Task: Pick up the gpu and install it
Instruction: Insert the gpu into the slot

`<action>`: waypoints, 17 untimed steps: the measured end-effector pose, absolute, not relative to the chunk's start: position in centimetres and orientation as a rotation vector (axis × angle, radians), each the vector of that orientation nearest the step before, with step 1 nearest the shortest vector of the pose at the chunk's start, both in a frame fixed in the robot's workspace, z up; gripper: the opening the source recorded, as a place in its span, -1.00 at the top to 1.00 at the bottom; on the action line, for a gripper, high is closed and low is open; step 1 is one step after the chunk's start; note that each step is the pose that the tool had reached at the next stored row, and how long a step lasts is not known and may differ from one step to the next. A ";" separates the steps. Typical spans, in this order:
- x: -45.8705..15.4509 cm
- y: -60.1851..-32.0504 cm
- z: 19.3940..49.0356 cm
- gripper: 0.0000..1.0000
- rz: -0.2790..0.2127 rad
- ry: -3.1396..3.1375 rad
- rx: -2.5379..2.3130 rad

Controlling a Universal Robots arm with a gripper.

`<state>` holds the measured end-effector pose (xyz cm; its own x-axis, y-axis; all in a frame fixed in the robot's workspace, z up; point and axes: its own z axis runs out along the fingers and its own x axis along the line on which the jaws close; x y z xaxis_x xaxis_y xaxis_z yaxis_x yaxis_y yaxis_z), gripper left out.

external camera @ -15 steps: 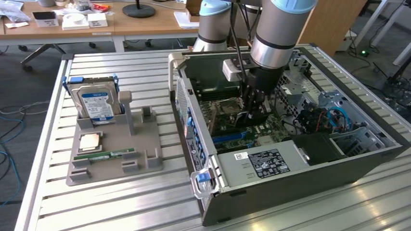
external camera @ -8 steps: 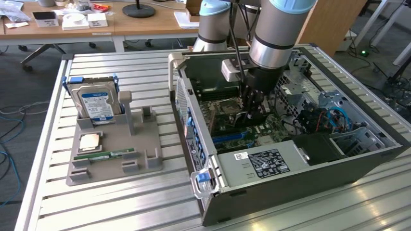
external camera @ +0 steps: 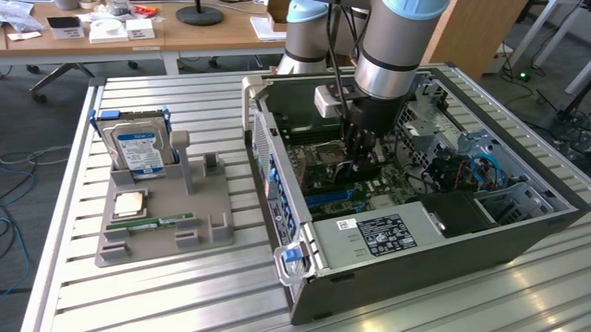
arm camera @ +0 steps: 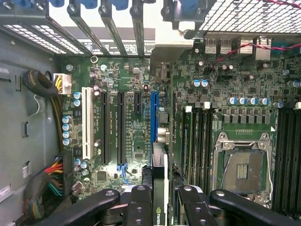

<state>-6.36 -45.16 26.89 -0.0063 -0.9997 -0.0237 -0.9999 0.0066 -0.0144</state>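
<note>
Clenching the gpu (arm camera: 160, 175) edge-on between its two fingers, the pincer (arm camera: 163, 200) hangs inside the open computer case (external camera: 416, 266), low over the motherboard (arm camera: 131, 141). In the wrist view the card runs roughly in line with the long blue slot (arm camera: 154, 117) and appears to hover just above it rather than sit in it.

The main risk, as I judge it, is a small misalignment. If the card's lower edge lands beside the slot, a downward push presses it onto the board or into the black slots (arm camera: 104, 127) alongside. A card that tilts in the grip may enter at one end only and jam. Its metal bracket is hidden, so I cannot tell whether it lines up with the opening in the case wall; a bracket caught on that wall would stop the card seating. The wire bundles (arm camera: 51, 172) at the board's edge lie well apart from the blue slot.

On the tabletop (external camera: 185, 297), at the exterior view's left, the grey holder (external camera: 207, 207) carries the hard drive (external camera: 138, 149) and the memory stick (external camera: 151, 223).
</note>
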 end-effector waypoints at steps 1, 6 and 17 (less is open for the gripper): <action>-6.4 -45.2 26.9 0.48 0.010 2.210 -2.195; -6.4 -45.3 26.9 0.48 0.010 2.210 -2.195; -6.6 -45.3 26.9 0.48 0.010 2.210 -2.195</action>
<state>-6.60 -45.27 26.89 -0.0063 -0.9997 -0.0237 -0.9999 0.0067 -0.0144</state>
